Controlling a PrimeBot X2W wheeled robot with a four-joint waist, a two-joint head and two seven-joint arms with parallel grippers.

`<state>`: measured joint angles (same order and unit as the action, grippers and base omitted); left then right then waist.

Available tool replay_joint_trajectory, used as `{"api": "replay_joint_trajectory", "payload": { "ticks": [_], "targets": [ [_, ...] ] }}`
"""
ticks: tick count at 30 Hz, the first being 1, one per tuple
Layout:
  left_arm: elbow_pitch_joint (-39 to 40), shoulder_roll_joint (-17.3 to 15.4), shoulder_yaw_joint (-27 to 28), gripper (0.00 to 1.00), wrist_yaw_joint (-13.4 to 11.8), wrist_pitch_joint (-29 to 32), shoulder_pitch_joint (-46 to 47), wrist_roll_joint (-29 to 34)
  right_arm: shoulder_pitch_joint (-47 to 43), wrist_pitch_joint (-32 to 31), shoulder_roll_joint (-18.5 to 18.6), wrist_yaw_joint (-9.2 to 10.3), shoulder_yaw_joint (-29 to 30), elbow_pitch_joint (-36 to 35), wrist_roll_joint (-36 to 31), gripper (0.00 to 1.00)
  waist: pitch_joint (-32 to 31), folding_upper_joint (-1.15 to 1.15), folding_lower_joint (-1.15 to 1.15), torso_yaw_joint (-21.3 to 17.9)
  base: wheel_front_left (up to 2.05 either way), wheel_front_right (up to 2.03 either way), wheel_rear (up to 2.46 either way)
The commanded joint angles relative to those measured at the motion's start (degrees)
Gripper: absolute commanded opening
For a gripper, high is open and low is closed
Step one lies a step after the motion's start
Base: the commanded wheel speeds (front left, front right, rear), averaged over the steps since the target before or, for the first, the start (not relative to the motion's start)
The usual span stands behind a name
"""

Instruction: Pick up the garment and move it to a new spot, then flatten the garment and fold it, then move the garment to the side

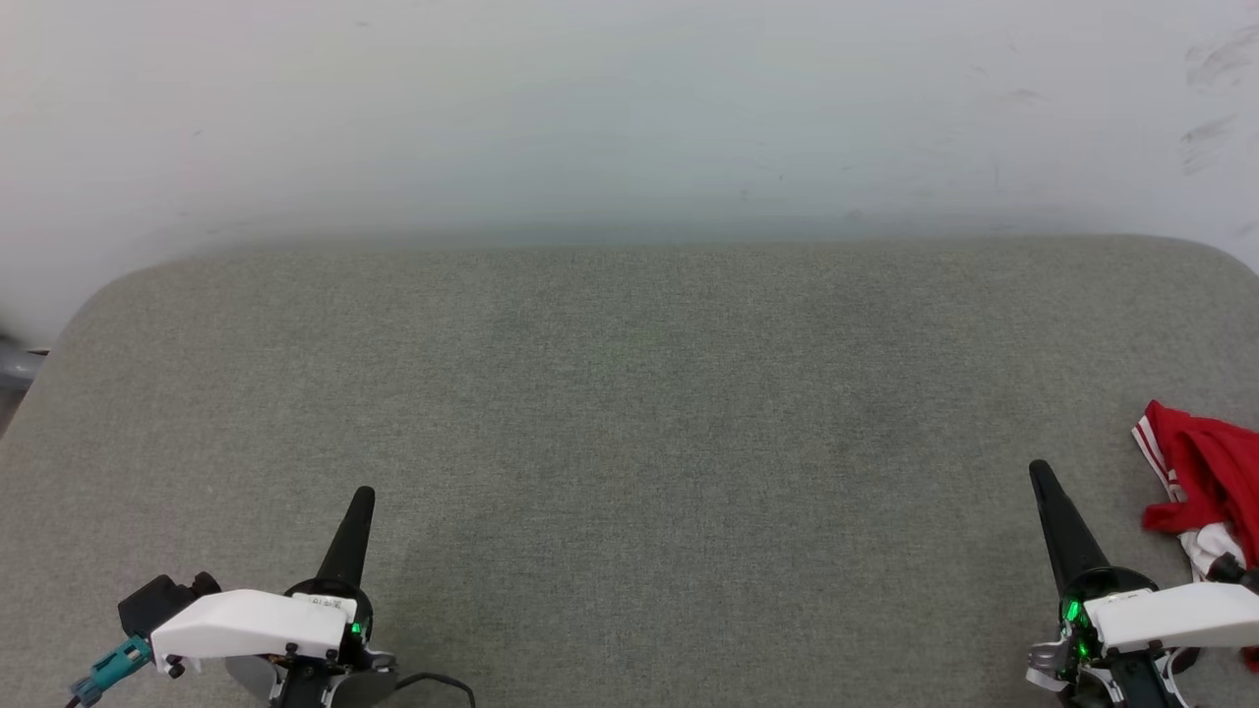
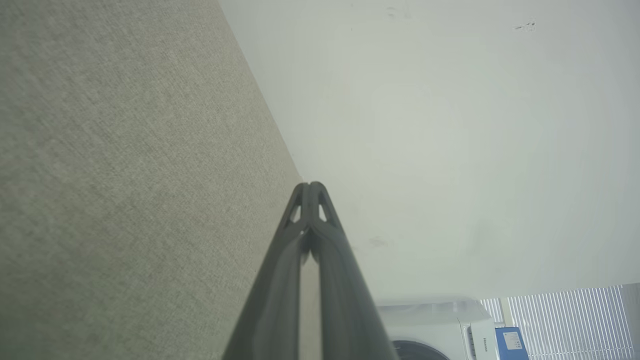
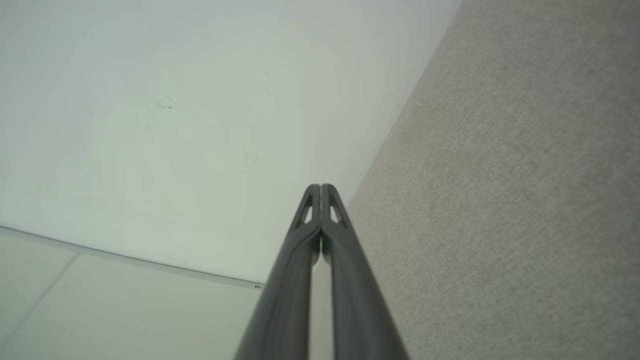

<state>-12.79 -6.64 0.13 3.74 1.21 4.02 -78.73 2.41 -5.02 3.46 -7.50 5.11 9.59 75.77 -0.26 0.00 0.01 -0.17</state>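
1. Lying bunched at the right side of the grey padded surface (image 1: 629,393), the garment (image 1: 1205,472) shows red cloth, striped trim and a little white. The rest runs out of the picture, so I cannot tell whether it is folded.
2. The right gripper (image 1: 1038,470) stands just left of it, not touching, its fingers clenched together on nothing. The left gripper (image 1: 363,495), well apart at the near left, is likewise pressed shut and empty.
3. This would fit a shirt waiting to be fetched, or one already put aside.
4. Risks, as I judge them: a pinch into the loose heap could catch only one layer or the trim, so the shirt drags or slips. Cloth lying close by the right wrist could snag on it.
5. Around: a pale wall (image 1: 629,118) at the far side, and a washing machine (image 2: 435,325) and blinds (image 2: 560,320) in the left wrist view. Only bare grey fabric lies between the right gripper and the garment.
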Motion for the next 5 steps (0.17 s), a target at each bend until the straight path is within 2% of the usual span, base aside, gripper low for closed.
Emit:
{"api": "replay_joint_trajectory", "payload": {
  "ticks": [1, 5],
  "targets": [
    [0.1, 0.2, 0.6, 0.0, 0.6, 0.4, 1.4, -1.3, 1.4, -0.1, 0.3, 0.01, 0.2, 0.1, 1.6, 0.0, 0.0, 0.0, 0.0, 0.0, 0.0, 0.0, 0.0],
    [-0.1, 0.6, 1.2, 0.0, 1.0, 0.9, 1.6, -2.9, 1.6, -0.2, 0.3, 0.01, 0.2, 0.7, 3.5, 0.0, 0.1, 0.0, 0.0, 0.0, 0.0, 0.0, 0.0]
  ]
}}
